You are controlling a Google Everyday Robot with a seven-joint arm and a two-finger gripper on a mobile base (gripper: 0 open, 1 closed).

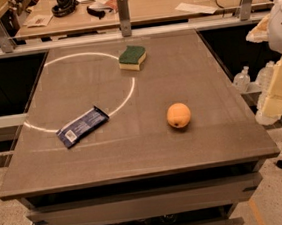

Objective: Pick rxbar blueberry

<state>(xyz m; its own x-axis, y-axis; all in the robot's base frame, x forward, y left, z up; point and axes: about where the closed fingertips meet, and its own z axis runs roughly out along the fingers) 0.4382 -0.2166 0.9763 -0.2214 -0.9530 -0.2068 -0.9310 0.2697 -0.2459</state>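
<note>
The rxbar blueberry (pixel 82 126) lies flat on the left front part of the grey table (pixel 150 148). It is a dark blue wrapper with a white label patch at its near left end, and it lies at an angle. My arm hangs at the right edge of the view, beyond the table's right side. My gripper (pixel 270 108) is at its lower end, pale and yellowish. It is far to the right of the bar and holds nothing that I can see.
An orange round fruit (pixel 178 115) sits right of centre on the table. A green-and-yellow sponge (pixel 132 57) lies towards the back. A white arc is marked on the tabletop. Plastic bottles (pixel 242 79) stand past the right edge. A cluttered desk stands behind a rail (pixel 123 35).
</note>
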